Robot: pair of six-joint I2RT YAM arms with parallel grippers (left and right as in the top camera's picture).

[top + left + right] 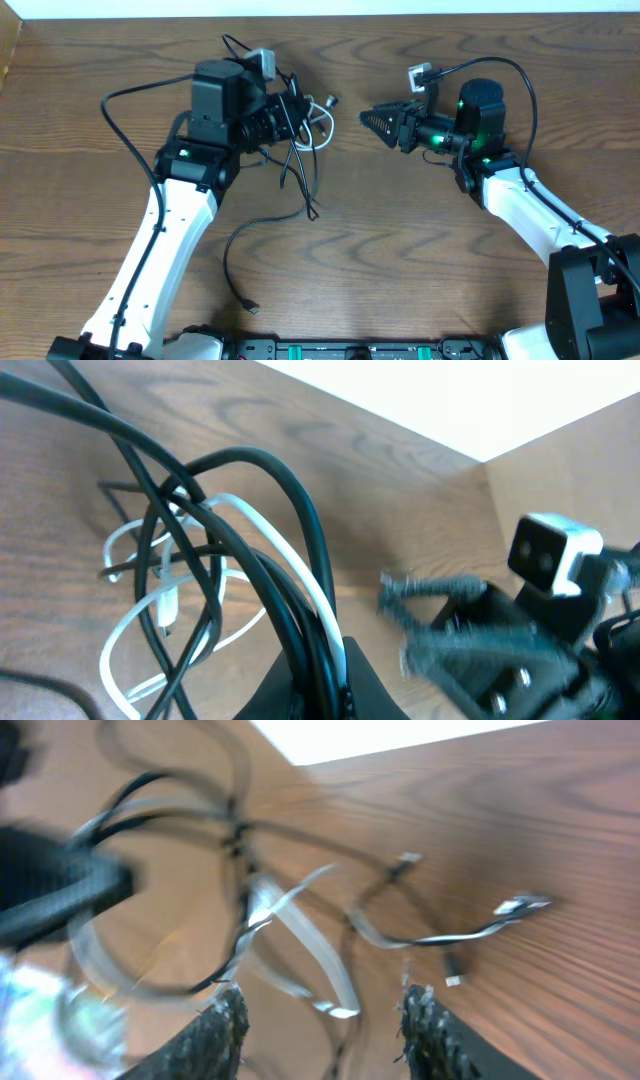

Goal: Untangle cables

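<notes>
1. Several cables, mostly black with one white, are seen tangled above the table near its far middle.
2. A black-and-white bundle of them is clamped in the closed left gripper.
3. One black strand is trailed toward the near edge.
4. The right gripper is held parted just beside the tangle and is seemingly empty, though its view is blurred.

Thin black cables and a white cable loop together, tangled.
</notes>
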